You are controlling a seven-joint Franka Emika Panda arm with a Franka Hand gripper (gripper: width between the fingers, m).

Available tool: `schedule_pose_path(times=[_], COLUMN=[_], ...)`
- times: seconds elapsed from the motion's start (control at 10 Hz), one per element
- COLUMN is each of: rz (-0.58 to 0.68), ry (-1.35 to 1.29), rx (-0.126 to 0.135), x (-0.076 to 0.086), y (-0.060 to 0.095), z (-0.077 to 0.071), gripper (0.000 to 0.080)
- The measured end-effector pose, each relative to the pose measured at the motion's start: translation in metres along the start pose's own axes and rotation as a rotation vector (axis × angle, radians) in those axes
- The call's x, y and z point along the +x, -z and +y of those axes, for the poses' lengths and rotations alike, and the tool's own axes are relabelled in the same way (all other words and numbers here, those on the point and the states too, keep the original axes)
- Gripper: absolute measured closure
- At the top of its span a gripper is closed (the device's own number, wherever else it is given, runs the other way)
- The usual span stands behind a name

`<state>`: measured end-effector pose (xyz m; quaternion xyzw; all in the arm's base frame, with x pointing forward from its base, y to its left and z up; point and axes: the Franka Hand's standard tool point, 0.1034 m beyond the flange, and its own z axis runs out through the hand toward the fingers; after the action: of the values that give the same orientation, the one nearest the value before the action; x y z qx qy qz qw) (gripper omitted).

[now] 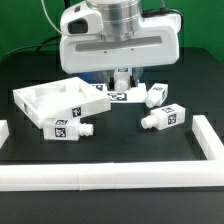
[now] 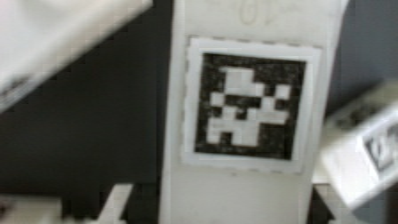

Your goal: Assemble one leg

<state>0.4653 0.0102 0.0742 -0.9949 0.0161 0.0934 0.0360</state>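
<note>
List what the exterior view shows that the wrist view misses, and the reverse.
Exterior view only: the tool over the table, and in full the white tray, three legs such as the leg beside the tray, and the border wall. Wrist view only: one tag's pattern close up. Both: the tagged white leg in the gripper.

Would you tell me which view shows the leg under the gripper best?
The wrist view: the leg fills the frame, tag facing the camera, though blurred. The exterior view shows only a small part beneath the gripper.
</note>
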Motion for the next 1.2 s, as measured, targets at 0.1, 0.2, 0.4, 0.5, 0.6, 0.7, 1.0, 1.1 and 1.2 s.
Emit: schedule_pose_path(times=[0.1,0.2,0.4,0.5,0.6,0.7,1.0,1.1,1.2], rz=[0.022,0.077,0.056,0.062,0.105,0.115,0.130,0.126,0.124], ry=[0.003,-0.005,-0.003,-0.008,-0.015,0.005,0.015,0.017,0.020], rx=[-0.009,-0.017,-0.015,-0.017,-0.026,-0.033,-0.041,-0.042,-0.042], x=[-0.019,-0.029,-0.028,-0.030,-0.044,-0.058,-0.068,-0.070,-0.070], y=[-0.009,-0.019,-0.018,-0.021,-0.035,-0.051,-0.082,-0.084,-0.085], z=[0.000,0.002,0.001,-0.002,-0.014,-0.022,-0.021,-0.020,-0.018], gripper=[0.0512,0.0512,0.0512,0.0512,0.0512,0.0512,0.0512,0.0512,0.0512])
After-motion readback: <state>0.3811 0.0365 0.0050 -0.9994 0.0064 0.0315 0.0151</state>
